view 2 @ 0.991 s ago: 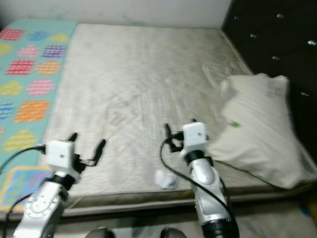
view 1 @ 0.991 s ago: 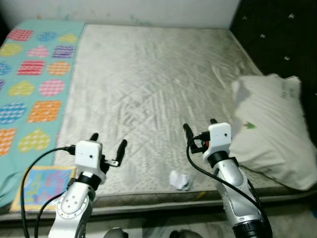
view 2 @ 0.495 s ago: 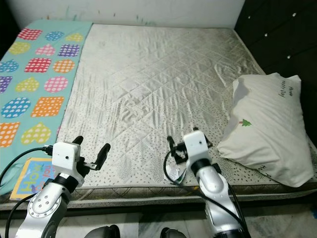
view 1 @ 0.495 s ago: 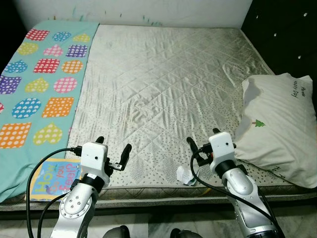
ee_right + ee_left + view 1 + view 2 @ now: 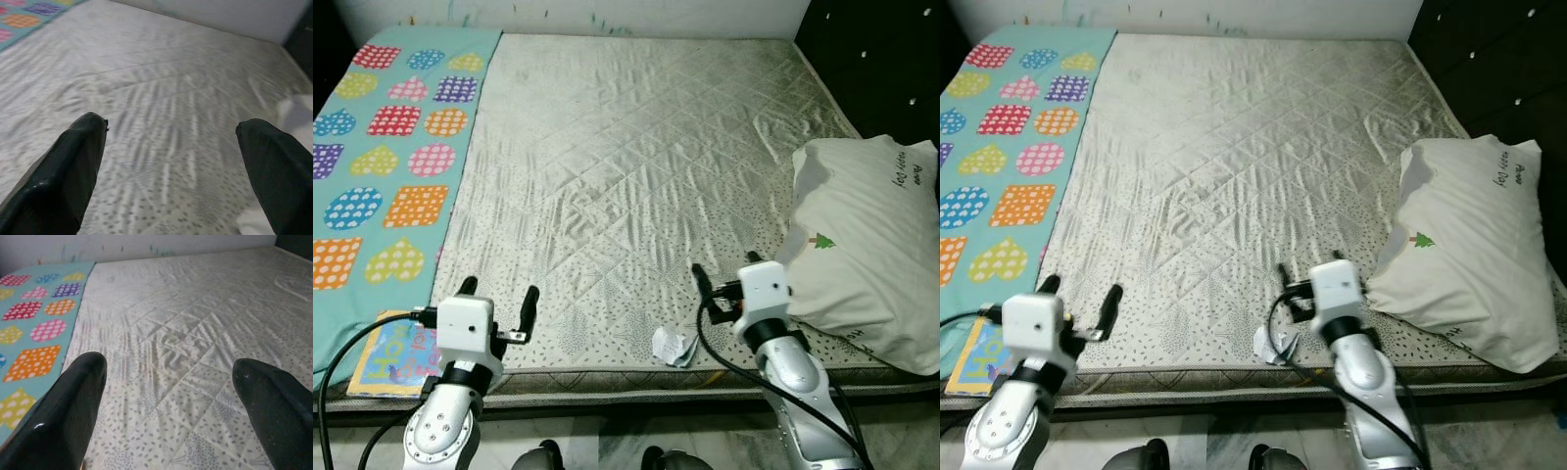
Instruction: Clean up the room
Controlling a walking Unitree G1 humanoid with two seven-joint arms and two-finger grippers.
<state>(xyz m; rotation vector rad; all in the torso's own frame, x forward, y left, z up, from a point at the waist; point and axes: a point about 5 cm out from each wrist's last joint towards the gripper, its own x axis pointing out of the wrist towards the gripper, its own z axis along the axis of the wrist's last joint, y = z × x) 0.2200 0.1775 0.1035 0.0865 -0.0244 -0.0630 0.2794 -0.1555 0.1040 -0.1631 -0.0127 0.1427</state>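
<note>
A small crumpled white paper scrap (image 5: 674, 346) lies at the near edge of the grey quilted bed (image 5: 636, 147). The right tool (image 5: 724, 281) hovers wide open just beside it, likely to pick it up. The left tool (image 5: 497, 297) waits wide open too.

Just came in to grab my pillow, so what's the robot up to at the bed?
It stands at the near edge of the mattress with both arms raised and holds nothing. The left pincer and right pincer are both open over the quilted surface. A crumpled white scrap lies at the edge beside the right arm. The pillow rests untouched on the right, and a colourful book sits by the patterned blanket.
</note>
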